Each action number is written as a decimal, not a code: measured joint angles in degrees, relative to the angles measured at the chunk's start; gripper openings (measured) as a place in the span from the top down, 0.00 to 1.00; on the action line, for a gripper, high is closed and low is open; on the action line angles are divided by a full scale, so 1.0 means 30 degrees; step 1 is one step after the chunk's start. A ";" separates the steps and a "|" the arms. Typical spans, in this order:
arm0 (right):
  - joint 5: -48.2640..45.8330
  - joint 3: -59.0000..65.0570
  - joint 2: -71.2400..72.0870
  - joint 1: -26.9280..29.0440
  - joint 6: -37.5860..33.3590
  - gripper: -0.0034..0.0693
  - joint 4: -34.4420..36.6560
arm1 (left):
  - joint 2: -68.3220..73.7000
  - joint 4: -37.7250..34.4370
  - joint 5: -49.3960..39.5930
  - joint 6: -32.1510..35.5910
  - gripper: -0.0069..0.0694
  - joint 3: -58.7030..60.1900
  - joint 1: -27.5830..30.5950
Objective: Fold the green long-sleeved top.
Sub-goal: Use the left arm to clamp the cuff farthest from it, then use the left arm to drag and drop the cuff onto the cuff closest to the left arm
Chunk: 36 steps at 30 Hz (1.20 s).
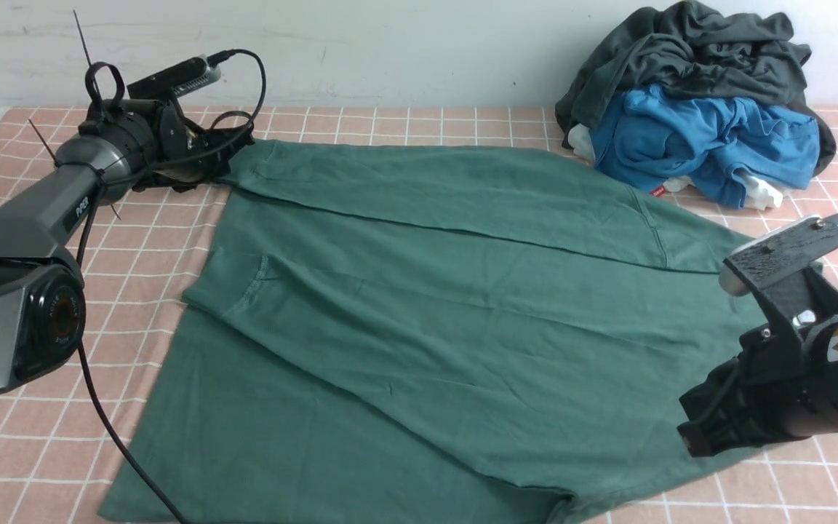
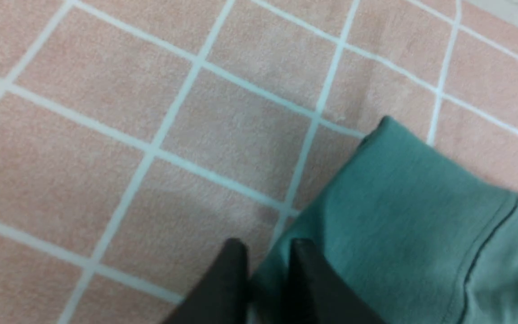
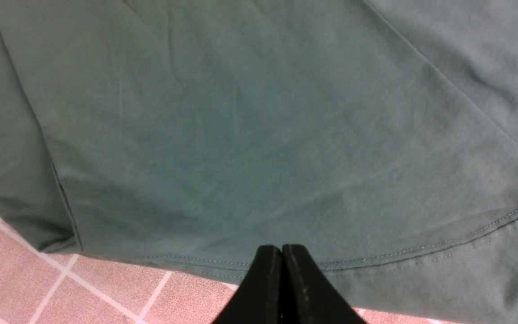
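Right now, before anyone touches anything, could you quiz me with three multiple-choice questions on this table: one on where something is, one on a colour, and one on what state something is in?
1. Where is the heap of clothes relative to the green top?
A. Beyond it, at the far right of the table
B. At the near left
C. Piled on it

2. The brightest garment in that heap is:
A. Red
B. Blue
C. Yellow

3. The right claw is:
A. Wide open
B. Holding a hanger
C. Closed

Answers:
1 A: the heap sits by the wall at the far right.
2 B: a blue garment lies under a dark grey garment.
3 C: no gap shows at its tip, which is over the top's hem.
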State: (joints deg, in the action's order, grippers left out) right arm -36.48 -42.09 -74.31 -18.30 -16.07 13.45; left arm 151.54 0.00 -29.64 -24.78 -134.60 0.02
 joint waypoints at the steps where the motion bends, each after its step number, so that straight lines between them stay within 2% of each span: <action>1: 0.0003 0.0000 0.0000 0.0000 0.0000 0.97 0.0000 | 0.0000 0.0000 -0.0045 0.0058 0.81 -0.0002 0.0000; 3: 0.0064 0.0000 0.0000 0.0000 -0.0016 0.97 0.0000 | -0.0287 0.0000 -0.0955 0.0894 0.89 -0.0018 0.0014; 10: 0.0052 0.0000 0.0000 0.0000 -0.0016 0.97 -0.0017 | -0.2928 0.0000 -0.4227 0.3684 0.90 -0.0042 -0.0132; 13: 0.0052 0.0000 0.0000 0.0000 -0.0020 0.97 -0.0017 | -0.4100 0.0000 -0.6452 0.4749 0.90 -0.0082 -0.0351; 15: 0.0052 0.0000 0.0000 0.0000 -0.0059 0.97 -0.0017 | -0.5438 0.0000 -1.0081 0.6426 0.90 -0.0088 -0.0778; 16: 0.0052 0.0000 0.0000 0.0000 -0.0059 0.97 -0.0017 | -0.5526 0.0000 -1.0712 0.6563 0.90 -0.0088 -0.0809; 17: 0.0023 0.0000 0.0000 0.0000 -0.0059 0.97 -0.0017 | -0.6056 0.0000 -1.2427 0.7815 0.90 0.0006 -0.1079; 19: -0.0083 0.0000 0.0000 0.0000 -0.0059 0.97 -0.0017 | -0.7050 0.0000 -1.3138 0.8755 0.90 0.0953 -0.1418; 26: -0.0919 0.0000 0.0000 0.0000 -0.0073 0.97 -0.0646 | -1.2643 0.1081 -1.3518 0.8636 0.90 0.9200 -0.2780; 29: -0.1599 -0.0071 0.0000 0.0000 0.0626 0.97 -0.1212 | -1.5153 0.2087 -1.1997 0.7747 0.90 1.3181 -0.3222; 30: -0.1599 -0.0097 0.0000 0.0000 0.0712 0.97 -0.1249 | -1.5285 0.2133 -1.1997 0.7696 0.90 1.3181 -0.3242; 36: -0.3065 -0.2827 -0.1364 0.0000 0.4023 0.94 -0.3141 | -1.7342 0.2614 -0.8009 0.6730 0.90 1.8185 -0.3490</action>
State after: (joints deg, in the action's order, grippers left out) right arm -45.68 -50.57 -78.41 -18.30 -4.00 4.03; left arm 99.52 7.84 -53.67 -4.59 -80.04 -10.45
